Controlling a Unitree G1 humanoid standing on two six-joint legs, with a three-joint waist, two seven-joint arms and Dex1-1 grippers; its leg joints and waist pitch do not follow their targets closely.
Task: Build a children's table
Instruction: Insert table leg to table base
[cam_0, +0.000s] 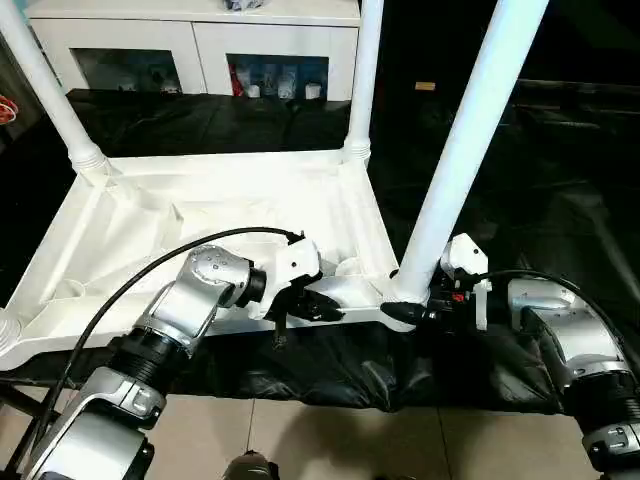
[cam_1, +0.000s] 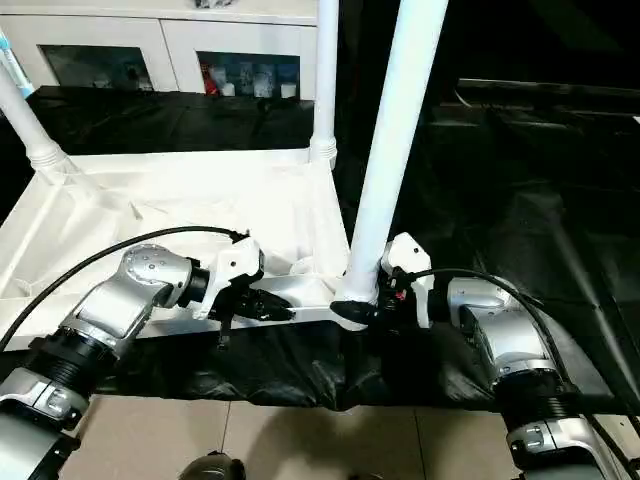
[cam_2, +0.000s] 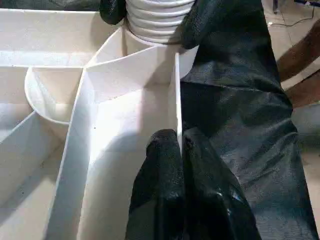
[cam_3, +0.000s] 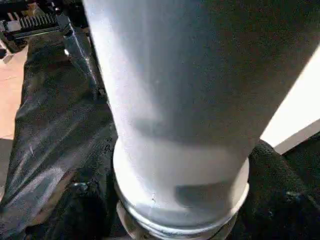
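The left gripper (cam_0: 335, 312) pinches the table top's (cam_0: 150, 230) near rim. Just beyond it, the right gripper (cam_0: 408, 312) spans the near leg's (cam_0: 455, 170) base; whether it grips, I cannot tell.

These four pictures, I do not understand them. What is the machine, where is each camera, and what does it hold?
It is a humanoid robot with two silver arms. Two pictures come from cameras in its head, looking down; the other two come from a camera on each wrist. An upturned white table top lies on a black cloth. The left gripper has its jaws shut on the top's near rim. The right gripper has its jaws around the base of the near leg, at the corner socket. Two more legs stand behind.
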